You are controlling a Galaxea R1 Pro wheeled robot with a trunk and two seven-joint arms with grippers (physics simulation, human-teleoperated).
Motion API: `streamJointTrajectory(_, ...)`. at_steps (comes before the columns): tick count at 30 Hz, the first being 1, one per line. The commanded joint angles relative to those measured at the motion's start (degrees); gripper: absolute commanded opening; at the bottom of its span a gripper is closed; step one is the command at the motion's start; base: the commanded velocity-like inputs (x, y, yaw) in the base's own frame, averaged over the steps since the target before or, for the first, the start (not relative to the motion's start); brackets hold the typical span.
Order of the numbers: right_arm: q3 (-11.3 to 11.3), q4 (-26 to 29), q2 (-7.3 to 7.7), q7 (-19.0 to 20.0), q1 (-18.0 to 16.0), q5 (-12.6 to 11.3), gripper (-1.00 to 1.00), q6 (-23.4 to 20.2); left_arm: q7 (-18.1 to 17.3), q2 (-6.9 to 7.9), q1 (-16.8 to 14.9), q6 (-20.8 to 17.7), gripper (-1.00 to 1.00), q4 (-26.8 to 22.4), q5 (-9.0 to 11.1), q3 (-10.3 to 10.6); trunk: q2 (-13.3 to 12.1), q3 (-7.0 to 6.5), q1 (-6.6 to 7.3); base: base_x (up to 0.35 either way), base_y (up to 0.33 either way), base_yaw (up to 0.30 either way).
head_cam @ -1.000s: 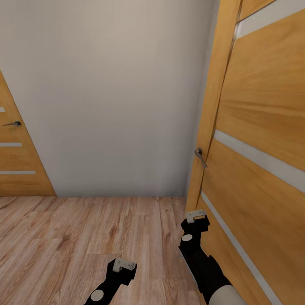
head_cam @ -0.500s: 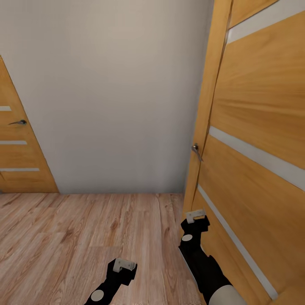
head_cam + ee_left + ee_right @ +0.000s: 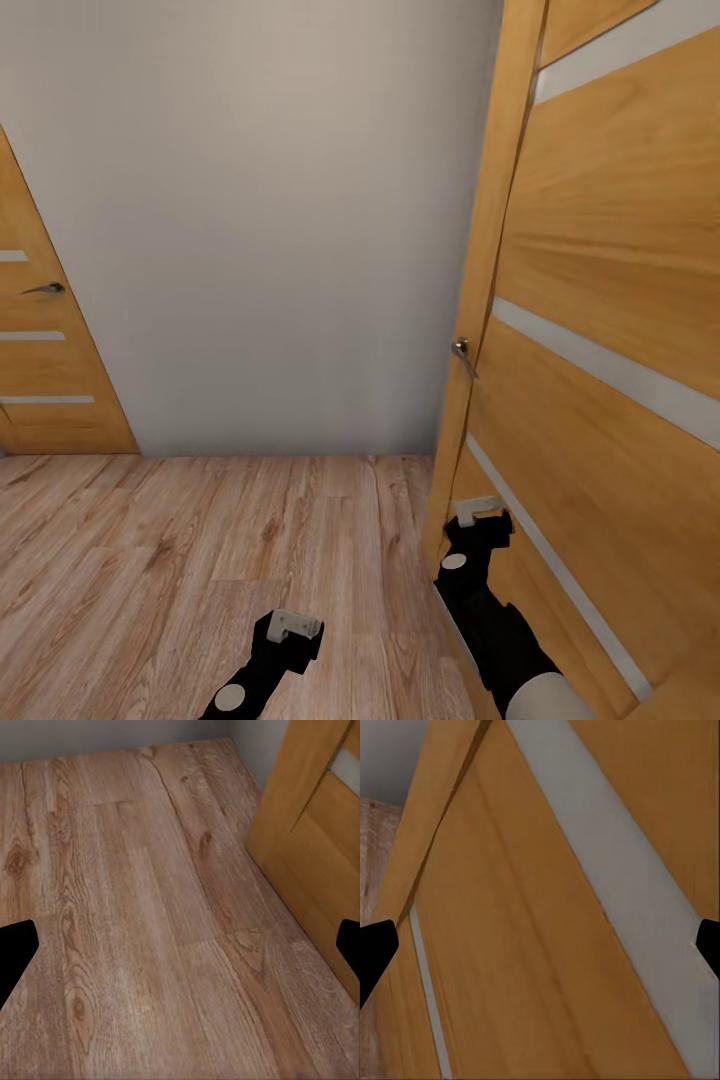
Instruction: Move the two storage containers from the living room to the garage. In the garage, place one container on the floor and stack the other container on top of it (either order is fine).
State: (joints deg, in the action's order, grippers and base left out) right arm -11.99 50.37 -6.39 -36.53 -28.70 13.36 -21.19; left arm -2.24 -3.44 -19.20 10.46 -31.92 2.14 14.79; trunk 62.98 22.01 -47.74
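Wood-plank floor (image 3: 200, 560) lies open left of the door (image 3: 600, 400). Right gripper (image 3: 478, 512), spread and empty, nearly touches its edge; left gripper (image 3: 294, 626), too, hangs spread.

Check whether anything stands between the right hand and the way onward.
Yes: a wooden panel door stands close in front of the right hand, its handle above. No container is in sight, and both hands look open and empty.

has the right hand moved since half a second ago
Yes. In the head view the right hand has shifted rightward and slightly lower against the door, whose handle barely moved, so the camera held nearly steady.
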Motion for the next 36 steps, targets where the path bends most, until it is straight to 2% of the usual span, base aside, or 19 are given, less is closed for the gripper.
streamJointTrajectory(1,-0.05,0.00,0.21,-0.29,-0.04,0.38,1.00,-0.45,-0.14,0.01,-0.04,0.19,1.00,0.04,0.25,0.07,0.04,0.06,0.00,-0.001,0.000,0.000)
streamJointTrajectory(8,0.02,0.02,1.07,-0.85,-0.04,0.22,1.00,-0.30,-0.17,0.01,-0.04,0.08,1.00,0.08,0.21,0.05,0.04,0.06,0.00,0.046,0.000,0.000)
streamJointTrajectory(24,0.02,-0.01,1.20,-0.79,-0.04,0.14,1.00,-0.26,-0.22,0.02,-0.04,0.17,1.00,0.03,0.29,0.07,0.04,0.06,0.00,0.073,0.000,0.000)
streamJointTrajectory(29,1.34,-0.01,3.37,-0.61,-0.10,0.10,1.00,-0.26,-0.22,0.01,-0.04,0.18,1.00,0.02,0.31,0.07,0.04,0.06,0.00,0.002,0.000,0.000)
streamJointTrajectory(36,2.71,-0.01,4.46,-0.49,-0.12,0.13,1.00,-0.26,-0.22,0.01,-0.04,0.18,1.00,0.02,0.30,0.07,0.04,0.06,0.00,0.012,0.000,0.000)
